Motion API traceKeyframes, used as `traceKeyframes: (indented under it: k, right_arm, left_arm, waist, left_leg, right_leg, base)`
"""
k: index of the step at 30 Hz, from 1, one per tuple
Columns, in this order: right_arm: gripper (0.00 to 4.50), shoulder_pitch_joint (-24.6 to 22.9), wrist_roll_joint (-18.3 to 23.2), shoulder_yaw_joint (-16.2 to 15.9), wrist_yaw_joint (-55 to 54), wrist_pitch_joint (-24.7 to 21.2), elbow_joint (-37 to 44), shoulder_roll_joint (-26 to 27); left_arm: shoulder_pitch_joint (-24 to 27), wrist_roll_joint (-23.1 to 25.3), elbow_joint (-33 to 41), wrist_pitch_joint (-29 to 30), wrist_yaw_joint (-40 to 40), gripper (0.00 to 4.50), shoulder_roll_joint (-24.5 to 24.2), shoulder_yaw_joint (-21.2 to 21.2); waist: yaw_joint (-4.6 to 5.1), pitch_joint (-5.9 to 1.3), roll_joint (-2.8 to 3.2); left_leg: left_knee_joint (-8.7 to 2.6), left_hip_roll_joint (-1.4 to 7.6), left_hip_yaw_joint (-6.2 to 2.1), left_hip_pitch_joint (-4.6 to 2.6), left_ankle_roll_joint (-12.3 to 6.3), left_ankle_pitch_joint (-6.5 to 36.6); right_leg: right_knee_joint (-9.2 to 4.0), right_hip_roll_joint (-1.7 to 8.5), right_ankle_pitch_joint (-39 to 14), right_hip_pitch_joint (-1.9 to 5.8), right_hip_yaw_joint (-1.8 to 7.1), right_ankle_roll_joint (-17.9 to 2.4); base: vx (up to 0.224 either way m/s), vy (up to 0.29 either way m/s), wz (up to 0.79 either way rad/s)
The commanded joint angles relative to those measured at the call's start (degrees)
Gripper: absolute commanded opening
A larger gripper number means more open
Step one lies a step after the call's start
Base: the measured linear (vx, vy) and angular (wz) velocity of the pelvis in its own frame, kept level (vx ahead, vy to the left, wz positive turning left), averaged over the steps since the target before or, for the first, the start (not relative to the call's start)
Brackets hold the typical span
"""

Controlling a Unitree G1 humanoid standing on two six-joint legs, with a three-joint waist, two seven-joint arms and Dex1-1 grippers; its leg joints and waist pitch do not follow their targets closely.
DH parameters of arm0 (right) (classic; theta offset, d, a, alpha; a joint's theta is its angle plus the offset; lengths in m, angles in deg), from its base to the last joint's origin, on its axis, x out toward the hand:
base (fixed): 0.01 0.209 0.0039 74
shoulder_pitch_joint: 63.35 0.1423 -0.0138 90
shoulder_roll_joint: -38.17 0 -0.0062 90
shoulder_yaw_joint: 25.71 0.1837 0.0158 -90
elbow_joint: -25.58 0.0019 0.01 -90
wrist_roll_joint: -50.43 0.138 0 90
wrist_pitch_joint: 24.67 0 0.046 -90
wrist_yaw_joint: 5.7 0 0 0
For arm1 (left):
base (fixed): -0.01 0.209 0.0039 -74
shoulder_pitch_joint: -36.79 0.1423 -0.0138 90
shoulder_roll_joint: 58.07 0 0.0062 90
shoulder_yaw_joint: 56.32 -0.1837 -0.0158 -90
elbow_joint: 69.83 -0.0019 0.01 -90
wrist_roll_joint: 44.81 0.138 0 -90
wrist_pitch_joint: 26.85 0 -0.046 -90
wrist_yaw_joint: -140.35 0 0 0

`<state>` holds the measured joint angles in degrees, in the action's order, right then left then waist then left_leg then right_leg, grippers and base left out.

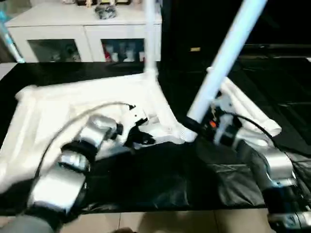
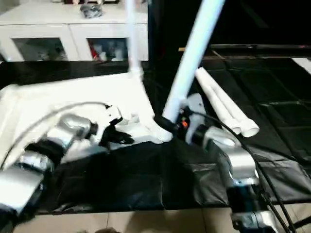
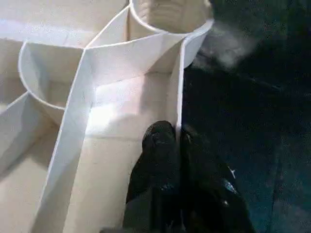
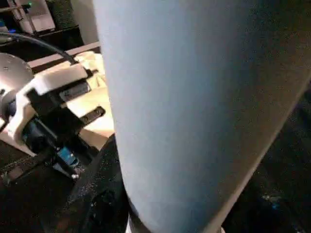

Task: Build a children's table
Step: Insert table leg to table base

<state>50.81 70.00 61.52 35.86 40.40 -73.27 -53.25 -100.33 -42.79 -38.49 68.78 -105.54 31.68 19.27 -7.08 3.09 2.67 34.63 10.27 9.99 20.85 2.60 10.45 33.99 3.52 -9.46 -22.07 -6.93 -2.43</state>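
Note:
The white table top [image 1: 73, 107] lies upside down on a black cloth, its ribs facing up. One white leg [image 1: 151, 34] stands upright in the far corner socket. My left gripper [image 1: 143, 138] is shut on the top's near rim wall [image 3: 177, 92], one finger on each side of it. My right gripper [image 1: 192, 125] is shut on the lower end of a second leg [image 1: 223, 58], which leans up and to the right from the near right corner of the top. That leg [image 4: 194, 111] looms close in the right wrist view. Two more legs [image 2: 226, 104] lie side by side on the cloth to the right.
A white glass-door cabinet [image 1: 73, 29] stands behind the work. The black cloth [image 1: 146, 179] covers a work table, with the pale floor tiles [image 1: 194, 221] showing below its near edge. A cable runs along my right forearm [image 1: 272, 165].

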Motion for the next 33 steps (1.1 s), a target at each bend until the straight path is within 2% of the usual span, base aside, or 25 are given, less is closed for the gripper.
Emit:
traceKeyframes:
  k: [1, 3, 4, 6, 8, 14, 17, 21, 22, 25, 26, 33]
  right_arm:
    - [1.93, 1.62, -1.72, -0.98, -0.03, 1.49, -2.62, 0.33]
    - [1.93, 2.24, -2.24, -1.25, -0.1, 2.0, -4.07, 0.46]
    - [1.93, 2.75, -2.63, -1.4, -0.2, 2.16, -5.26, 0.53]
    - [1.93, 3.84, -3.65, -1.85, -0.61, 2.66, -7.63, 0.56]
    - [1.93, 4.78, -3.89, -2.08, -0.29, 2.99, -9.6, 0.8]
    - [1.93, 6.58, -4.92, -2.96, 1.88, 6.29, -15.54, 2.0]
    - [1.93, 6.99, -5.09, -3.18, 2.41, 7.1, -17.41, 2.35]
    - [1.93, 7.45, -5.04, -3.29, 3.35, 7.2, -19.05, 2.8]
    - [1.93, 7.59, -5.02, -3.44, 3.61, 7.21, -19.41, 3.01]
    - [1.93, 8.26, -5.24, -4.27, 5.3, 7.61, -20.62, 3.66]
    - [1.93, 8.43, -5.31, -4.6, 5.97, 7.63, -20.71, 3.87]
    - [1.93, 8.21, -5.94, -6.03, 8.16, 7.15, -19.9, 3.58]
  left_arm:
    - [3.61, 1.81, 2.48, -1.75, -0.4, 0.0, -1.03, -1.81]
    - [4.71, 2.22, 4.01, -3.61, -1.04, 0.0, -1.58, -2.32]
    - [5.58, 2.05, 5.7, -2.96, -1.44, 0.0, -1.85, -2.23]
    - [6.87, 1.73, 8.67, -1.88, -1.9, 0.0, -2.48, -2.06]
    - [7.34, 2.35, 9.83, -0.66, -1.78, 0.0, -3.22, -2.62]
    - [8.0, 2.13, 11.34, 0.04, -3.1, 0.0, -4.0, -2.91]
    - [8.73, 2.05, 13.62, 0.63, -4.33, 0.0, -4.73, -3.29]
    - [9.12, 1.96, 15.23, 1.07, -4.82, 0.0, -5.29, -3.71]
    - [9.14, 1.95, 15.51, 0.87, -5.25, 0.0, -5.47, -3.92]
    - [9.02, 2.04, 15.93, 1.41, -5.66, 0.0, -5.66, -4.2]
    - [8.93, 2.19, 15.99, 1.63, -5.57, 0.0, -5.65, -4.22]
    - [8.91, 2.63, 16.62, 1.79, -5.4, 0.0, -6.12, -4.61]
  waist:
    - [-0.13, -3.92, -1.18]
    - [-0.18, -3.98, -1.42]
    - [-0.21, -4.0, -1.36]
    - [-0.13, -4.14, -1.59]
    - [-0.04, -4.12, -1.57]
    - [0.3, -4.02, -1.68]
    - [0.36, -4.01, -1.63]
    - [0.36, -3.93, -1.67]
    - [0.34, -3.91, -1.51]
    - [0.5, -3.91, -1.66]
    - [0.56, -3.89, -1.94]
    - [0.44, -3.91, -1.99]
  left_leg:
    - [-4.1, 3.24, -1.47, -0.59, -2.91, 10.89]
    - [-4.24, 3.41, -1.5, -0.55, -2.85, 10.27]
    - [-4.28, 3.54, -1.5, -0.63, -2.74, 10.31]
    - [-4.34, 3.73, -1.54, -0.49, -2.56, 9.38]
    - [-4.18, 3.5, -1.3, -0.35, -2.91, 8.38]
    - [-4.24, 3.47, -1.27, -0.38, -2.67, 9.18]
    - [-4.36, 3.69, -1.31, -0.54, -2.6, 9.35]
    - [-4.48, 3.79, -1.35, -0.67, -2.16, 10.71]
    - [-4.52, 3.75, -1.37, -0.78, -1.95, 11.29]
    - [-4.61, 3.77, -1.41, -0.8, -1.51, 12.34]
    - [-4.6, 3.71, -1.38, -0.73, -1.51, 12.36]
    - [-4.7, 3.94, -1.44, -0.76, -1.66, 11.72]
  right_leg:
    - [-5.95, 6.58, -26.4, 2.37, 3.51, -4.05]
    - [-5.69, 6.66, -25.05, 2.39, 3.61, -4.21]
    - [-5.55, 6.62, -24.14, 2.31, 3.72, -4.36]
    - [-4.89, 6.76, -21.53, 2.48, 3.83, -5.53]
    - [-4.71, 6.65, -19.79, 2.45, 3.95, -6.12]
    - [-4.85, 6.72, -20.89, 2.51, 3.92, -6.03]
    - [-4.75, 6.72, -20.0, 2.41, 4.03, -6.65]
    - [-4.75, 6.7, -20.62, 2.36, 4.05, -6.88]
    - [-4.92, 6.75, -21.41, 2.33, 4.05, -6.73]
    - [-4.97, 6.7, -21.87, 2.39, 4.02, -6.66]
    - [-4.97, 6.72, -22.09, 2.46, 4.05, -6.68]
    - [-4.8, 6.73, -21.26, 2.34, 4.11, -6.8]
  base:
    - [0.0, 0.0, 0.0]
    - [0.0, 0.0, 0.0]
    - [0.0, 0.0, 0.0]
    - [0.0, 0.0, 0.0]
    - [0.0, 0.0, 0.0]
    - [0.0, 0.0, 0.0]
    - [0.0, 0.0, 0.0]
    - [0.0, 0.0, 0.0]
    - [0.0, 0.0, 0.0]
    - [0.0, 0.0, 0.0]
    - [0.0, 0.0, 0.0]
    - [0.0, 0.0, 0.0]
